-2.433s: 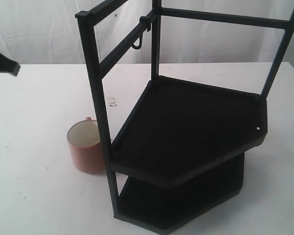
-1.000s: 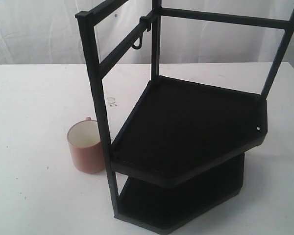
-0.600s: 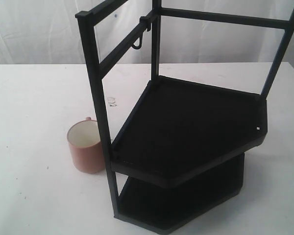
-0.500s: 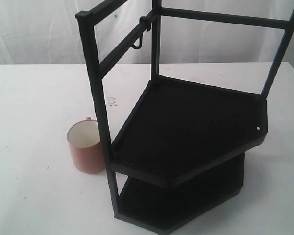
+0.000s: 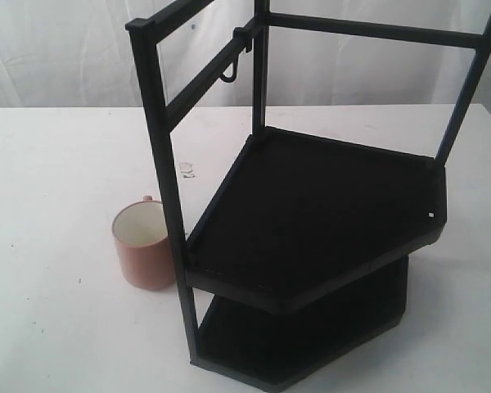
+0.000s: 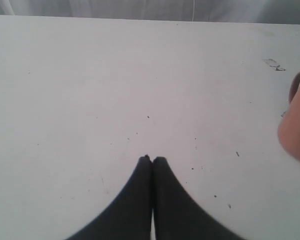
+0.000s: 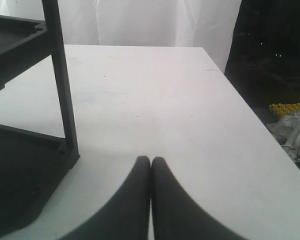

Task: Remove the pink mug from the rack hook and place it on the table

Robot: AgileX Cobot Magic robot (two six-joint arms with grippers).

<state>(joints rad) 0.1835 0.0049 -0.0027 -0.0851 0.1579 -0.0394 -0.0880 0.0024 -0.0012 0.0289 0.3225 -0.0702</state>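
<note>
The pink mug (image 5: 145, 245) stands upright on the white table (image 5: 57, 164), just left of the rack's front post, its cream inside showing. The left wrist view catches its edge (image 6: 296, 127). The black rack (image 5: 311, 221) rises at centre, and its small hook (image 5: 229, 74) on the upper rail hangs bare. Neither arm shows in the exterior view. My left gripper (image 6: 152, 159) is shut with nothing in it, over bare table well away from the mug. My right gripper (image 7: 150, 159) is shut and empty beside the rack's post (image 7: 62, 85).
A white curtain hangs behind the table. The table's edge (image 7: 250, 110) runs close in the right wrist view, with dark floor and clutter (image 7: 290, 120) beyond it. A small scuff mark (image 5: 186, 169) lies on the table behind the mug.
A dark piece of the left arm at the exterior view's left edge 2.4 s ago has gone out of view. The mug and rack have not moved.
</note>
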